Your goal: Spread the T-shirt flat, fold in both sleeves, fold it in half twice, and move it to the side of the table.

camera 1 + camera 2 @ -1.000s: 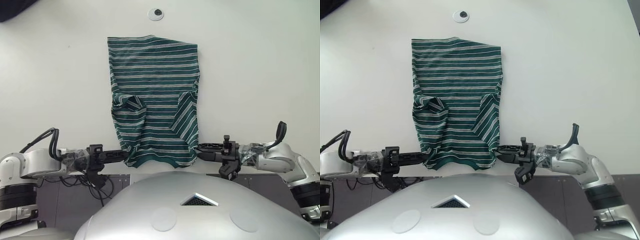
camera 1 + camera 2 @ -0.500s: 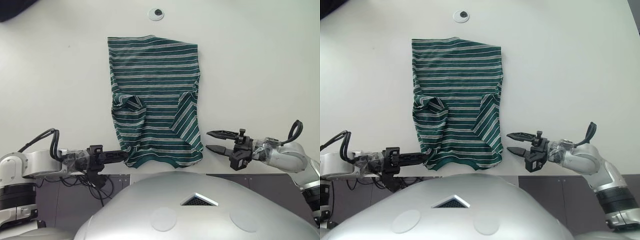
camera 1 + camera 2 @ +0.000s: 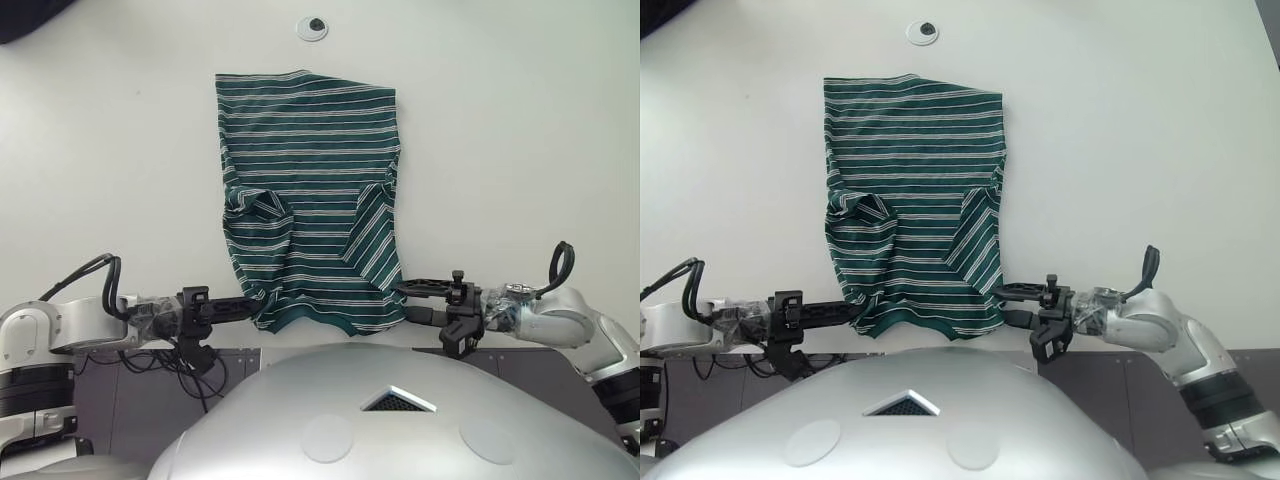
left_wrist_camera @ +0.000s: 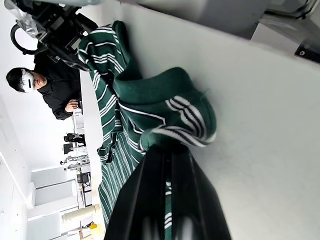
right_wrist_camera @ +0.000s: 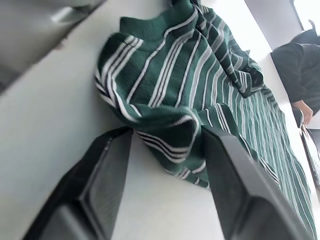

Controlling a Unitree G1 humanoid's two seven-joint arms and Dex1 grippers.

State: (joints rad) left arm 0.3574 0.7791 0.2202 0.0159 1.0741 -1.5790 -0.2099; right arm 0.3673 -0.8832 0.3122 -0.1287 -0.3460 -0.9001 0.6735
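Two near corners are the grab pts. Left gripper (image 3: 246, 305) clamped on near-left corner of T-shirt (image 3: 310, 190), fabric bunched btw its fingers. Shirt lies lengthwise mid-table, sleeves in, collar at near edge; prob light, soft, limp knit, will sag & drag, so lift both corners evenly. Right gripper (image 3: 402, 300) jaws apart, straddling near-right corner. Table (image 3: 520, 150) white, smooth; small round disc (image 3: 312, 27) at far side

Right pincer (image 5: 166, 134) spread wide, striped T-shirt (image 5: 195, 65) edge between fingers
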